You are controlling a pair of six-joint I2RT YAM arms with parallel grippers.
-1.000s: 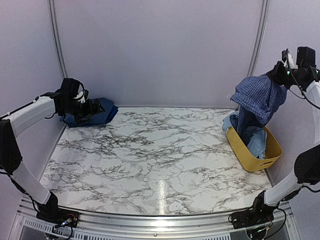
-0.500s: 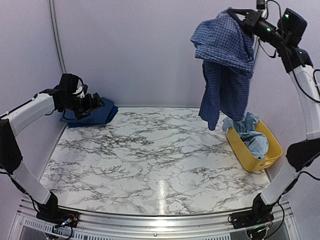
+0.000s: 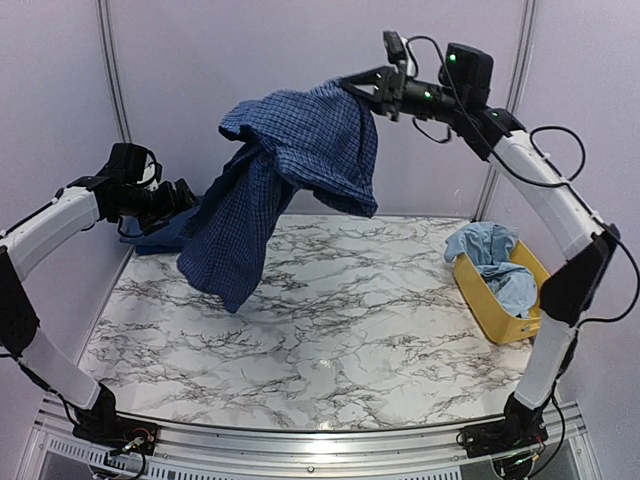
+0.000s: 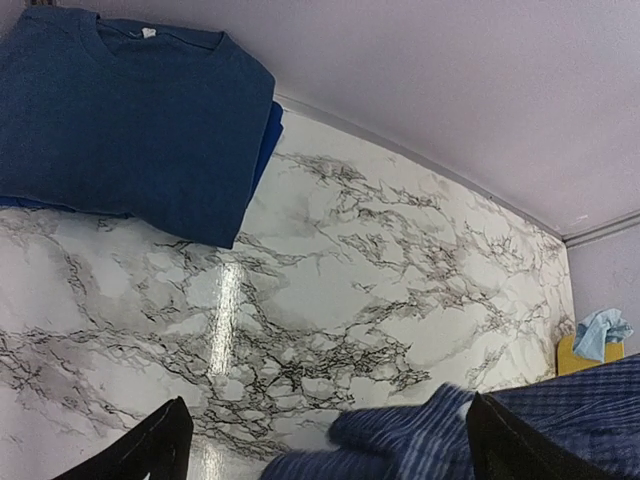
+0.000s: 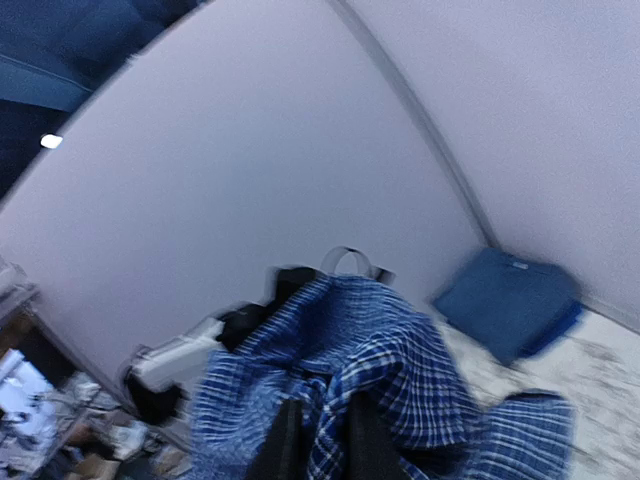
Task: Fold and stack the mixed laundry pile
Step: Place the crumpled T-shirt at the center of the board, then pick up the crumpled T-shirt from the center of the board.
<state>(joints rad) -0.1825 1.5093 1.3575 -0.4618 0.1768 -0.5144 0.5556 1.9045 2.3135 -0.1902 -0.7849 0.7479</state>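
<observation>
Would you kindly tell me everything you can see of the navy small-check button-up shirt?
The navy small-check button-up shirt is soft woven cloth, crumpled and unfolded. It hangs in the air above the marble-patterned table, pinched at one upper edge by the shut right tool, draping down and leftward in loose folds. Its lowest corner looks clear of the tabletop.

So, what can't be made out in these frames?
- Top view: the checked shirt hides the right part of the folded dark-blue stack.
- Right wrist view: motion blur smears the fabric and the grip.
- Top view: the yellow tub wall and the light-blue garment hide whatever lies beneath.
- Left wrist view: the bottom edge cuts off the open left gripper. The tub is only a sliver.
</observation>
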